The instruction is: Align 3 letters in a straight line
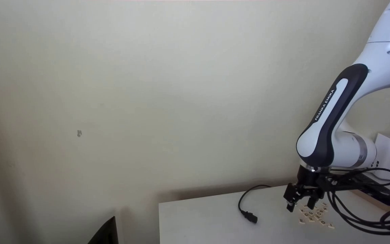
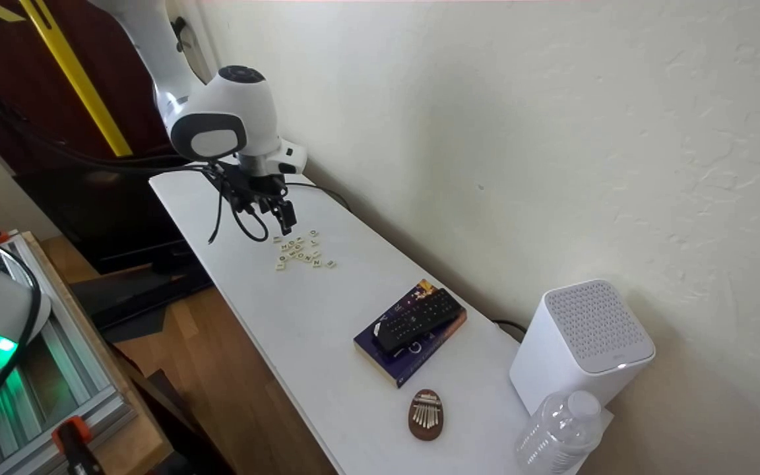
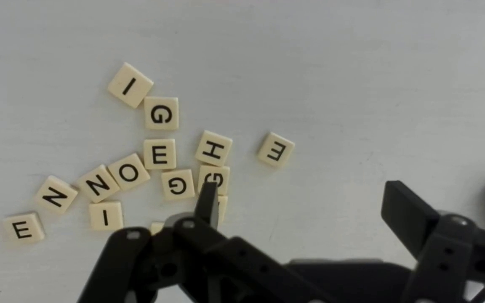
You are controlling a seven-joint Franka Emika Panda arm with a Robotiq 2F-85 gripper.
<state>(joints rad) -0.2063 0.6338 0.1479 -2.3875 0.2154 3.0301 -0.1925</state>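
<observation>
- Hovering above the white surface (image 1: 208, 220), I hold my hand (image 3: 305, 206) with its two fingers (image 3: 409, 214) spread wide, the surface showing through the gap.
- Scattered loosely on the surface, the letters (image 3: 177, 185) lie flat, close by my hand in both exterior views; each is a small pale square.
- In the wrist view, a tilted I (image 3: 129, 85) lies just beside a G (image 3: 161, 113).
- Lower in that view, an E (image 3: 159, 154), an O (image 3: 129, 172), two Ns (image 3: 98, 185) and another E (image 3: 23, 228) run in a crooked, slanting string.
- An H (image 3: 214, 148) sits just above another G (image 3: 209, 172), which one of my fingers partly covers; the next letter (image 3: 223, 204) is mostly hidden, so I cannot read it.
- A lone letter (image 3: 276, 150) lies apart from the rest.
- Loops of black cables (image 1: 384, 223) hang beside my hand.
- Apart from the letters, a thin black cord (image 1: 239, 202) runs over the surface and ends in a plug (image 1: 250, 217).
- Farther along the surface, in an exterior view, a black remote (image 2: 417, 321) rests on a book (image 2: 396, 366), with a brown thumb piano (image 2: 425, 432) near them.
- A white box (image 2: 551, 363) with a grille on top stands near the wall (image 2: 551, 165), a clear bottle (image 2: 561, 435) just beside it; whether the two touch, I cannot tell.
</observation>
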